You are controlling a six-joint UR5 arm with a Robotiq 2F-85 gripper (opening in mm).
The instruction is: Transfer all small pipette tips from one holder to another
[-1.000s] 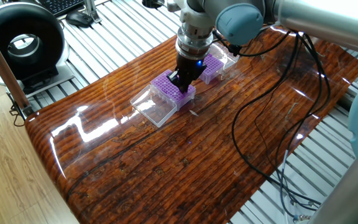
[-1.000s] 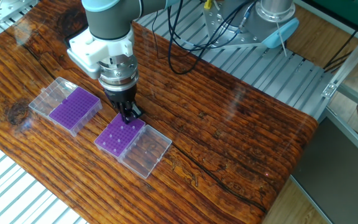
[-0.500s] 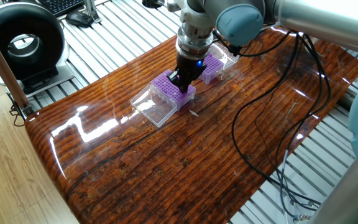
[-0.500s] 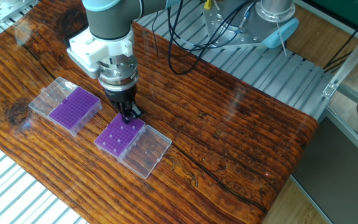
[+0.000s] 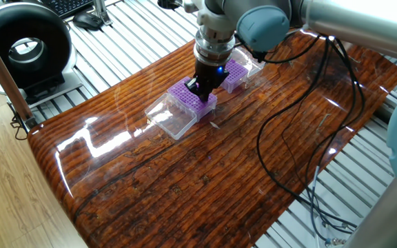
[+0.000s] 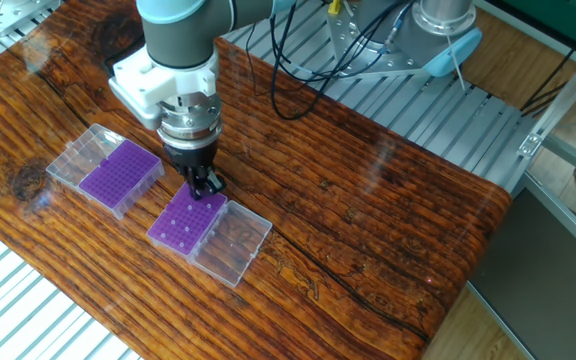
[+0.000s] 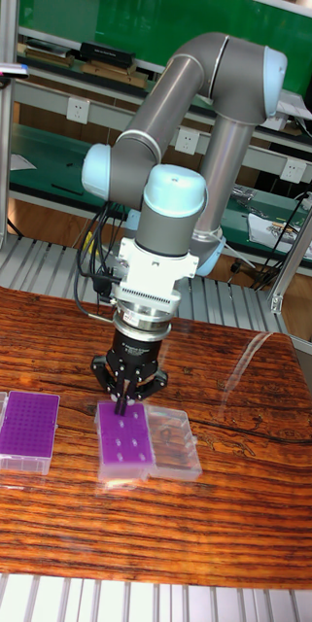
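Jaws: I read the gripper as pointing straight down with its jaws drawn close together over the far edge of the nearer purple box; whether they pinch a tip I cannot tell, the tips are too small.
Surroundings: I see a glossy wooden tabletop, black cables trailing across its right side in one fixed view, and a black ring-shaped device off the tabletop on the slatted frame. Nothing sits between the jaws and the box below them.
Boxes: I count two purple boxes, each with a clear lid folded open beside it. The one under the jaws has its clear lid lying flat on the side away from the other box. The second purple box sits near it, apart, not touching.
Small pipette tips: on the box under the jaws I make out a few pale dots, about six in the tall fixed view, well spread over the purple face, just below the jaws. On the second box the surface looks like a fine dense grid; I cannot separate single tips there.
Arm: one arm, bent over the boxes.
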